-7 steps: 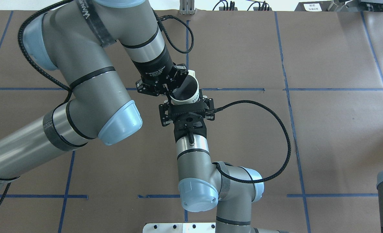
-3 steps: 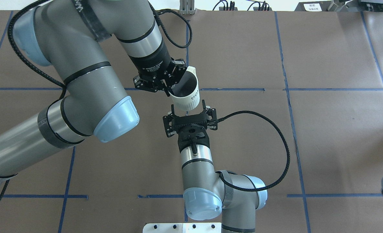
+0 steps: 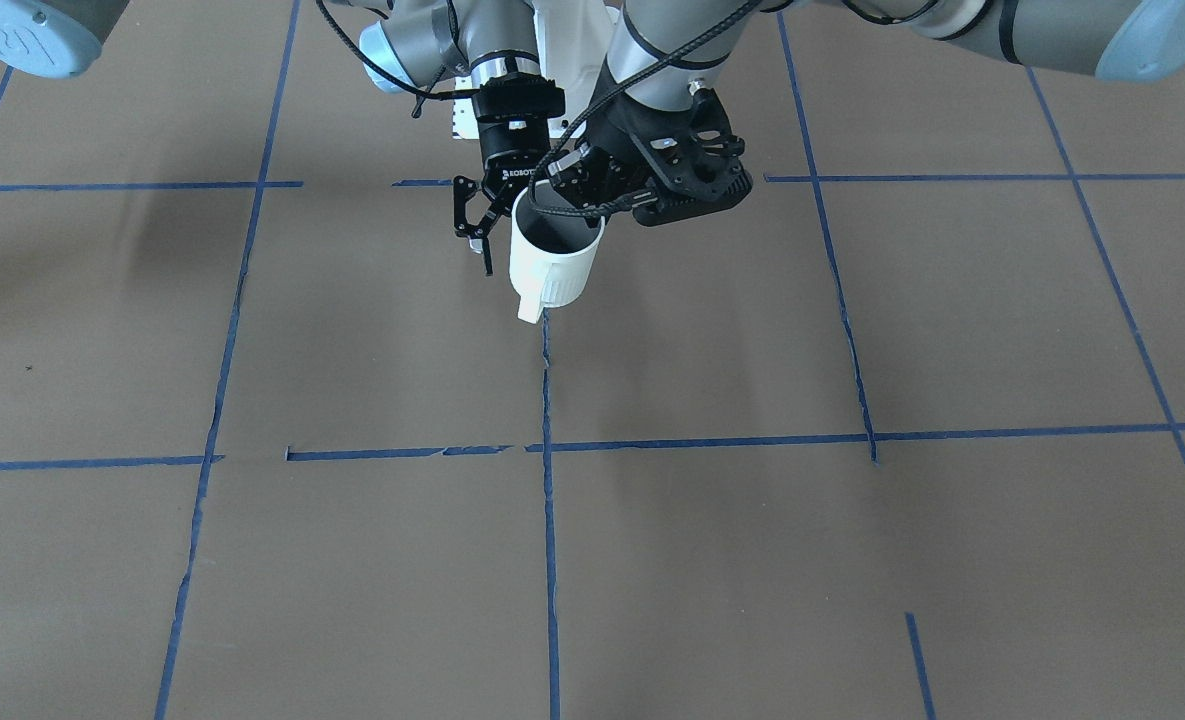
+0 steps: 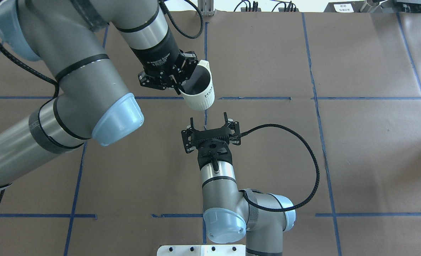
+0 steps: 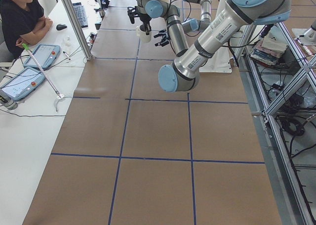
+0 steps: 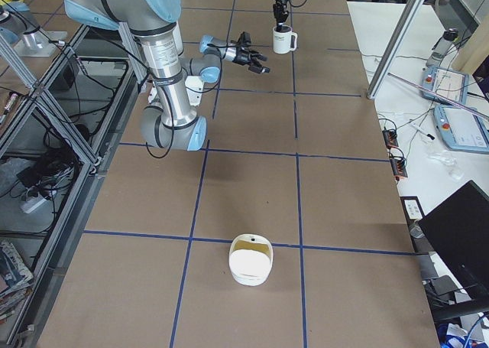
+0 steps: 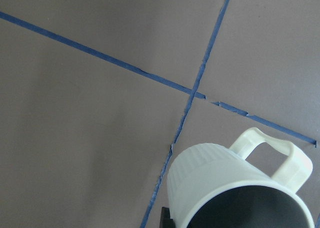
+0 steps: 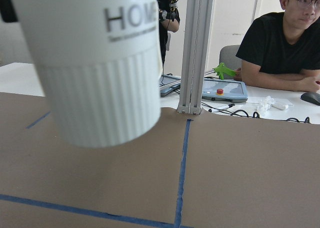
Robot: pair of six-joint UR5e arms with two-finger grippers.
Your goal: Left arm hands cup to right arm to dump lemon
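Note:
The white cup (image 4: 201, 97) with "HOME" lettering hangs above the brown table, mouth up. My left gripper (image 4: 182, 87) is shut on its rim, on the side away from the pale handle (image 4: 204, 64). The cup also shows in the front view (image 3: 552, 265) and the left wrist view (image 7: 220, 178). My right gripper (image 4: 209, 119) is open and empty. It points at the cup from the robot's side with a clear gap. Its camera sees the cup's ribbed band (image 8: 100, 102) close ahead. The cup's inside looks dark grey, and no lemon shows.
A white container (image 6: 250, 260) with a yellowish inside sits on the table far down the robot's right end. Blue tape lines (image 4: 253, 98) cross the brown table. An aluminium post (image 8: 197, 47) and a seated operator (image 8: 285, 37) are beyond the far edge.
The right gripper, which was up against the cup's base, has drawn back toward the robot. The left gripper has carried the cup away from it, toward the far left.

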